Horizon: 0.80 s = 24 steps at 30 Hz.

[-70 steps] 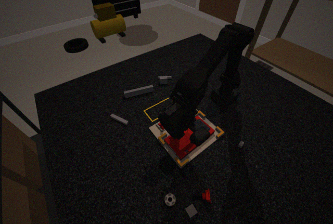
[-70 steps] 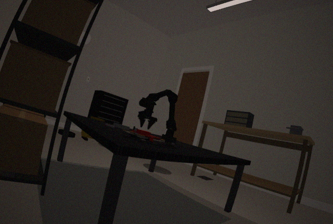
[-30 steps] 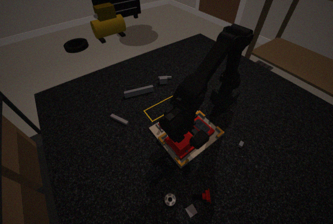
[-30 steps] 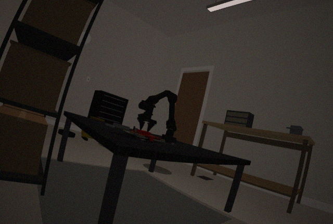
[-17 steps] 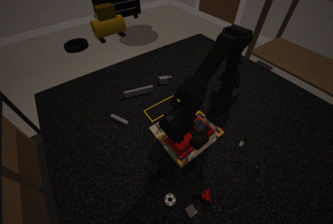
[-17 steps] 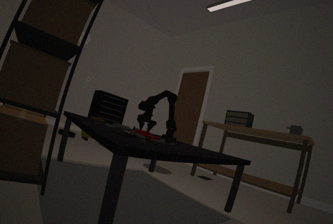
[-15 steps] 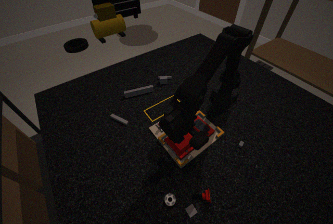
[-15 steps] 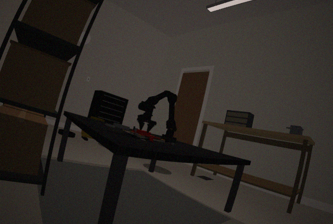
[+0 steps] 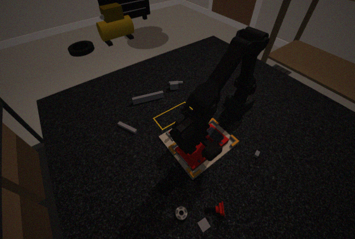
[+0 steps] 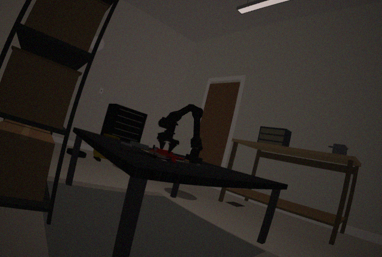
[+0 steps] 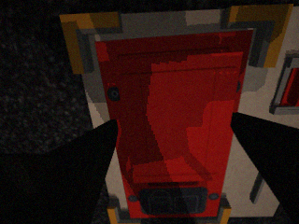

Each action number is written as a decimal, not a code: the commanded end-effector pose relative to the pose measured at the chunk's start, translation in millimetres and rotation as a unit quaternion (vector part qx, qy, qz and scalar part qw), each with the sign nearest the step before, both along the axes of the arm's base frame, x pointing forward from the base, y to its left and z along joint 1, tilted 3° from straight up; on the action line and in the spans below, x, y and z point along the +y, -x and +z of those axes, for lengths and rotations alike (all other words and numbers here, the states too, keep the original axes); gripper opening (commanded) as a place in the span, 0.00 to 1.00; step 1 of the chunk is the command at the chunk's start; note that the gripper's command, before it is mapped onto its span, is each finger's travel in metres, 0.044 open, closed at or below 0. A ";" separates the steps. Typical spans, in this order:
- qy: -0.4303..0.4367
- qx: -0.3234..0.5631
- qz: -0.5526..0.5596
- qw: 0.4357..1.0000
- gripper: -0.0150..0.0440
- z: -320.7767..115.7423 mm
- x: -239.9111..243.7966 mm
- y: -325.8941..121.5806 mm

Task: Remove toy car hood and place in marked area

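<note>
Two fingers of the gripper [image 9: 199,151] [image 10: 165,149] [image 11: 175,119] stand widely spread, with nothing pinched, one toward each long side of the red car [image 9: 192,159] [image 10: 160,150] [image 11: 201,89]. What counts most is that fit: in the wrist view the car's long axis runs up and down, roughly square to the line between the fingertips, so closing should squeeze across the width, where a grip makes sense. The hood looks to be the large red panel between and ahead of the tips, still on the car, though its exact seam is hard to pick out in the dim light. Both tips overlap the car's side edges as seen from the wrist; whether they touch, or how deep they reach, I cannot tell. Just beyond the far end sit orange corner blocks [image 9: 194,172] [image 11: 70,44], which could snag a finger if it drifted that way. The car rests on a pale base [image 9: 222,154] [image 11: 242,187], with dark table around it. Past the opposite side of the base in the top view, partly behind the arm, lies the marked area [image 9: 169,110]; a straight lift before crossing seems wise, keeping short of the long grey bar [image 9: 147,97] beyond.
</note>
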<state>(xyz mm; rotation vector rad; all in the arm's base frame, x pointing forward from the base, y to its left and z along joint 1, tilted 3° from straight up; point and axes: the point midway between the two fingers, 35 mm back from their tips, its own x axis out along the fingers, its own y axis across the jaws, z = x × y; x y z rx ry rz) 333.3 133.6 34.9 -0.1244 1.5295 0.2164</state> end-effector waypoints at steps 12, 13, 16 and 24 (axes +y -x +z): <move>0.000 0.000 0.000 1.000 0.71 0.6 0.1 -0.2; 0.000 0.000 0.000 1.000 0.66 0.8 0.0 -0.2; 0.000 0.000 0.000 1.000 0.53 2.1 0.0 -0.2; 0.000 0.000 0.000 1.000 0.25 7.3 -0.3 -0.2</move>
